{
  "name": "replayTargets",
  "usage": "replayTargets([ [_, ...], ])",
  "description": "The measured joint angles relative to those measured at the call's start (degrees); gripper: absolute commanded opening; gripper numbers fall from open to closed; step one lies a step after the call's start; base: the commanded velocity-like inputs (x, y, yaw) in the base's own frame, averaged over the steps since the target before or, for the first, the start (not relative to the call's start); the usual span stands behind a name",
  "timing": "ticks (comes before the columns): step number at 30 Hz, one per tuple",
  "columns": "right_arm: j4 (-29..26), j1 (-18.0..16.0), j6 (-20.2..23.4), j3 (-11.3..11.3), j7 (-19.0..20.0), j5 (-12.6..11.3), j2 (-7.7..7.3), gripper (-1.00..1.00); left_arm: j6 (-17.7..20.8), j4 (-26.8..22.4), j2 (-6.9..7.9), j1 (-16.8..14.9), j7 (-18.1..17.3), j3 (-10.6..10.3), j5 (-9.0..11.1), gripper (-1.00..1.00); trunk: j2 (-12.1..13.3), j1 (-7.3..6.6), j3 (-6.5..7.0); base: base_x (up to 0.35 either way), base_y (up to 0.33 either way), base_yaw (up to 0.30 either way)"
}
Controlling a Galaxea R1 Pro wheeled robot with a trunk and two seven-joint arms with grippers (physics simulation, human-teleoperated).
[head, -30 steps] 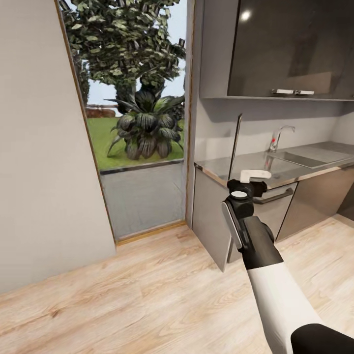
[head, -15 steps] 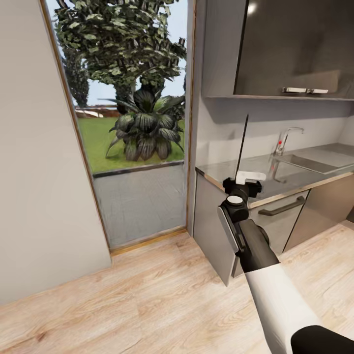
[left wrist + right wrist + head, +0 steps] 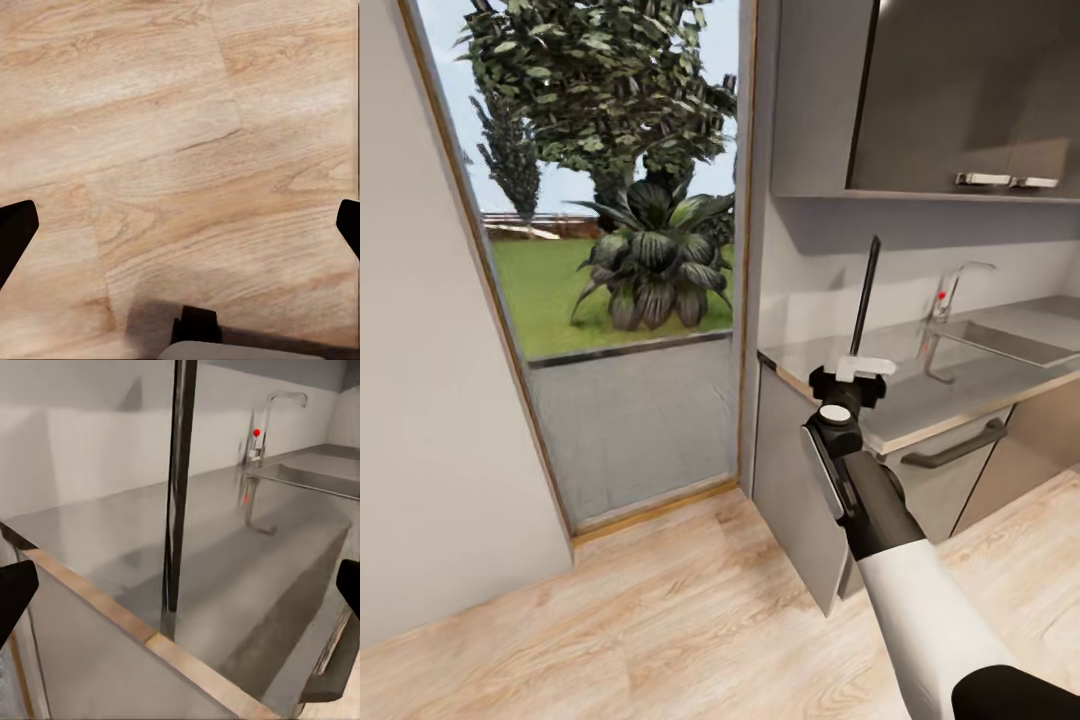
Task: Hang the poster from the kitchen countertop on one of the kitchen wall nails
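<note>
I'm approaching the kitchen countertop [image 3: 930,395] with my right gripper [image 3: 852,372] out front. The poster [image 3: 865,297] is standing upright on the slab near its front edge, at the corner end by the doorway [image 3: 615,250], edge-on to me, so it's reading as a thin dark slat. Its long axis is running vertical.

In the right wrist view the poster [image 3: 178,502] is sitting dead ahead between my spread fingertips [image 3: 15,596], foot resting just behind the counter's front lip. My right jaws are wide open, gripping nothing, fingers well clear of the slat on both sides. From these views I'm judging I'm short of it, not touching yet.

Left gripper [image 3: 180,225] is hanging down, facing the wood floor [image 3: 165,135]; its fingertips are also spread, holding nothing. Right arm is clearly the nearer one, so it's taking the pick.

Key relation: the slat is straight forward of the right jaws and lined up with the gap. Looks like the next move is closing distance forward, keeping the thin edge centred, then pinching across the frame's thickness. Risk I'm seeing: a nudge is tipping an upright panel easily.

Tap [image 3: 950,290] and sink [image 3: 1000,345] are lying further along the counter, well apart from the poster. No wall nail is in sight.
</note>
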Motion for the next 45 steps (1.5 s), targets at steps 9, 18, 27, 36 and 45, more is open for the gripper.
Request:
replayTargets([
  [9,5.62,1.26,-7.12,-0.03,0.1,-1.34,-0.19,1.0,-0.01,0.0,0.0,0.0,0.04,0.02,0.0,1.0,0.0,0.03,0.0,0.112,-0.041,0.0],
  [18,6.23,1.35,-7.71,-0.03,0.1,-1.48,-0.19,1.0,0.0,0.0,0.0,0.0,0.08,-0.03,-0.01,1.0,0.0,0.02,0.0,0.13,-0.114,0.0],
  [27,6.29,1.38,-7.77,-0.03,0.11,-1.48,-0.2,1.0,0.01,-0.01,0.0,0.0,0.08,0.02,-0.07,1.0,0.0,0.01,0.0,0.128,-0.025,0.0],
  [36,6.32,1.42,-7.77,-0.04,0.11,-1.49,-0.2,1.0,-0.01,-0.01,0.0,0.0,0.08,0.06,-0.08,1.0,0.0,0.03,0.0,0.113,-0.001,0.0],
  [45,6.3,1.39,-7.77,-0.05,0.11,-1.48,-0.2,1.0,0.0,0.0,0.0,0.0,0.08,0.06,-0.07,1.0,0.0,0.02,0.0,0.128,-0.03,0.0],
])
